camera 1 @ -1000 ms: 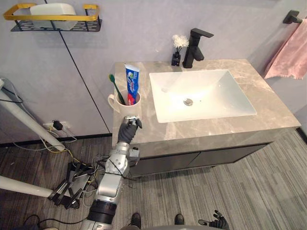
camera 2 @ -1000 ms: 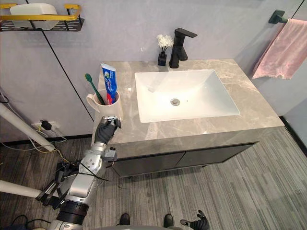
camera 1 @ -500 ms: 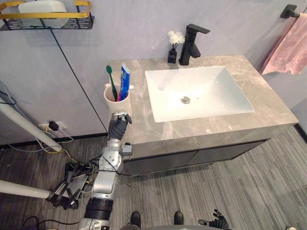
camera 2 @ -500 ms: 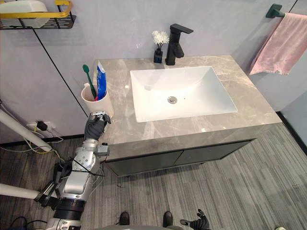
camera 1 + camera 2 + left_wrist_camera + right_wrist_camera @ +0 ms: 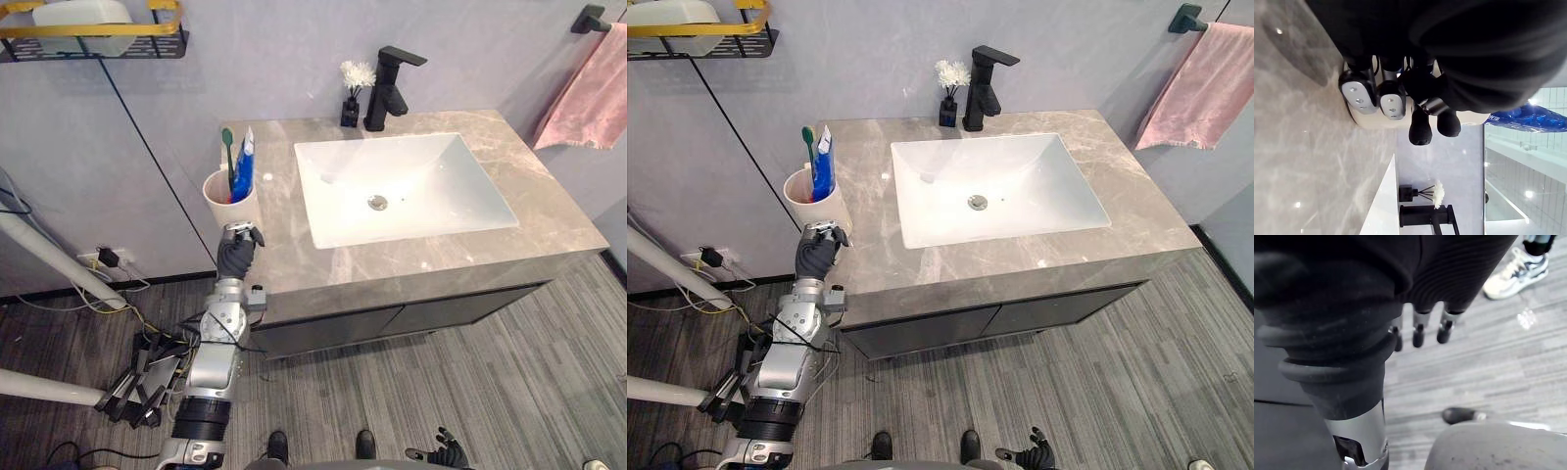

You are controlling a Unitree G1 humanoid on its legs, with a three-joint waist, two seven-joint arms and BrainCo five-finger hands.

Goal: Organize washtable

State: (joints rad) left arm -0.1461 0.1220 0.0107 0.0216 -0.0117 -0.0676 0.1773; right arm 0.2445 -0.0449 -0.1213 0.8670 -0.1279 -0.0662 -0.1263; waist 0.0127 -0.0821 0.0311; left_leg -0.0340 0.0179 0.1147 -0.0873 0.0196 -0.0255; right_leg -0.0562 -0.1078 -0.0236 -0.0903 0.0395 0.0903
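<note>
Cup (image 5: 227,203) of toothbrush (image 5: 228,152) and toothpaste (image 5: 244,157) at counter's (image 5: 549,211) left edge, left robot hand (image 5: 238,257) curled against it

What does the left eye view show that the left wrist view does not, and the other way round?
Of the two, the left eye view adds the towel, wall shelf and toothbrush. The left wrist view adds the contact: fingers of the left robot hand curled against the cup. Both share cup, toothpaste, faucet, flowers, sink and counter.
</note>
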